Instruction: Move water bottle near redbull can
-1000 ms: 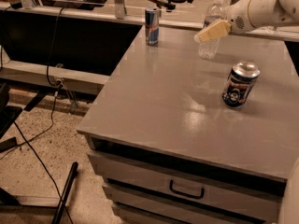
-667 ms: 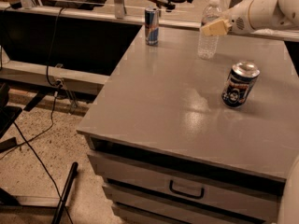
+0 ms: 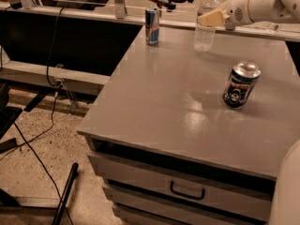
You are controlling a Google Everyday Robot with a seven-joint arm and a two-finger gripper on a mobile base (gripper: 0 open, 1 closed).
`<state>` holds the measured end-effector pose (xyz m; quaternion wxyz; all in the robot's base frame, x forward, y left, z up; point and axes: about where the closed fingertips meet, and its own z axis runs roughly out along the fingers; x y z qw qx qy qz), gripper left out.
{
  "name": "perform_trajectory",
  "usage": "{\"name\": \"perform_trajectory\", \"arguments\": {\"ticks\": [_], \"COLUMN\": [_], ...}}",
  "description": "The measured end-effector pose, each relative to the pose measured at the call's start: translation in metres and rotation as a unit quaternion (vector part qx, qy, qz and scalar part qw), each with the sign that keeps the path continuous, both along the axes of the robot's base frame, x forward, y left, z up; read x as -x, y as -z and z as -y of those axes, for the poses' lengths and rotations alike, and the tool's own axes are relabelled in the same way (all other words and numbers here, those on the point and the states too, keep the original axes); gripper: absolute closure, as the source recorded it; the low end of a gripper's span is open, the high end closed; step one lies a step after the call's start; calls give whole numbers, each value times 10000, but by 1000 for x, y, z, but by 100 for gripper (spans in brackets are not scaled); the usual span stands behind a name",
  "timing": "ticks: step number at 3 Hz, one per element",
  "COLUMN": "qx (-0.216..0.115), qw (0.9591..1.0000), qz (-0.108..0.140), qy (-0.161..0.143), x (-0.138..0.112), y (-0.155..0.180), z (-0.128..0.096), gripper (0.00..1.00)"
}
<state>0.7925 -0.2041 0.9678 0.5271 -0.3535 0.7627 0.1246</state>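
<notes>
The water bottle (image 3: pixel 205 31), clear with a white cap, is held upright just above the back of the grey table (image 3: pixel 187 102). My gripper (image 3: pixel 212 18) reaches in from the right, and its cream fingers (image 3: pixel 213 18) are closed on the bottle's upper body. The redbull can (image 3: pixel 152 26), slim and blue-and-silver, stands at the back edge, about a hand's width to the left of the bottle.
A wider dark navy can (image 3: pixel 241 84) with a round white logo stands on the right of the table. The table has drawers with a handle (image 3: pixel 187 191) below its front edge. Cables (image 3: pixel 51 46) and stands are on the floor to the left.
The bottle stood on the table a second ago. It is now just above the table and has moved slightly left and back, toward the redbull can, with the gripper closed on it.
</notes>
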Motion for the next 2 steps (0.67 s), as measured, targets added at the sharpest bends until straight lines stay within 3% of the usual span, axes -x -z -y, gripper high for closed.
{"name": "perform_trajectory", "arguments": {"ticks": [1, 2], "qx": [-187, -246], "qw": [9995, 9987], "qz": [-82, -179], "qy": [-232, -403], "x": [-1, -3], "y": [-10, -10], "z": [-31, -56], "gripper": [100, 100]}}
